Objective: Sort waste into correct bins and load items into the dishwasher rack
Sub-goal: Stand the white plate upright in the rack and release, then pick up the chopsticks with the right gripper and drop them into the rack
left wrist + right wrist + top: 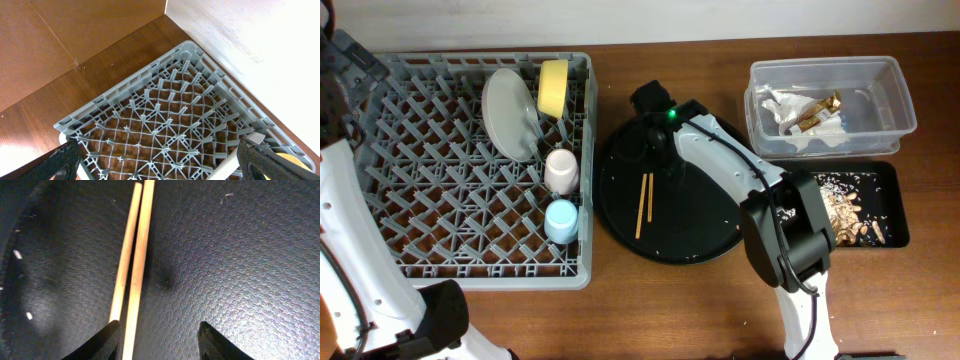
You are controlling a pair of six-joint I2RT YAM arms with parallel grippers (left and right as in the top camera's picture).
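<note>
Overhead: chopsticks (645, 204) flat on round black tray (700, 228), just beside dishwasher rack (440, 200).
Left wrist: left gripper (165, 170) spread wide, empty, above dishwasher rack.
Right wrist: right gripper (157, 340) parted, nothing held, one fingertip at chopsticks' near end.

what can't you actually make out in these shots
- Right gripper: in the overhead view its own wrist covers the fingertips.
- Chopsticks: the right wrist view cuts their tops off at the frame edge, and contact with the fingers is unclear.
- Yellow sponge: the left wrist view shows only a sliver in the frame corner, behind a finger.
- Black rectangular tray: in the overhead view the right arm hides its left end.
</note>
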